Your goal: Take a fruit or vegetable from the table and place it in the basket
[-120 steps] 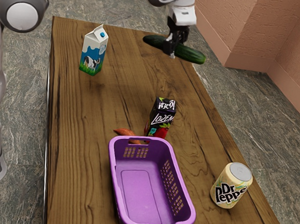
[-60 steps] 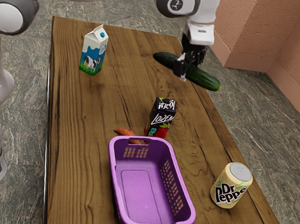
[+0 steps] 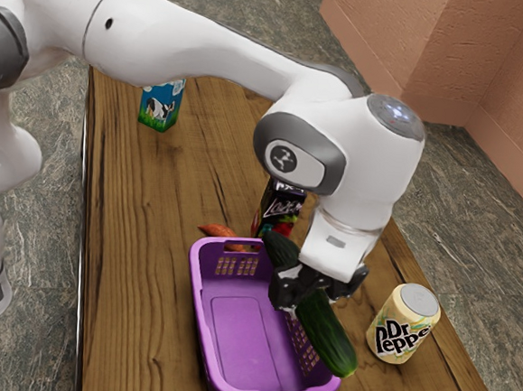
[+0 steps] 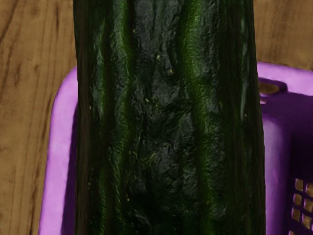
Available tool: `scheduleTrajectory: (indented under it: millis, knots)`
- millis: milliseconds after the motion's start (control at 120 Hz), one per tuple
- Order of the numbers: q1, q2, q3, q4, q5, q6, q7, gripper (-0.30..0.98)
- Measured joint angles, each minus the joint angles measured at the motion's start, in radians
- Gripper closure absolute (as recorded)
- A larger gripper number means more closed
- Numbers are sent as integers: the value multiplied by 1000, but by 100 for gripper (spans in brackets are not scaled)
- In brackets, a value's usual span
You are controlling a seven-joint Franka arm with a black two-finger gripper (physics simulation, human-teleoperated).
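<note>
The black gripper (image 3: 315, 292) was closed around the middle of a cucumber (image 3: 328, 332), slanted above the side of a purple basket (image 3: 238, 325). Carrying seemed nearly done; next came centring, lowering and release. The cucumber's ridged, dark-green skin contrasted with smooth, latticed plastic and a grained wooden surface (image 3: 131, 240).

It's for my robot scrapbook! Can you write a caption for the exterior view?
A robot's gripper holds a green cucumber over a purple basket, near a soda can.
</note>
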Motion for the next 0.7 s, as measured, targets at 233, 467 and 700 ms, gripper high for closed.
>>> scheduleTrajectory:
  millis: [233,467,700]
  knots:
    - [29,-11,5,-27,0,-1,-38,51]
    - [38,-25,42,-53,0,-1,-64,50]
    - [20,-41,42,-65,-3,-3,-78,10]
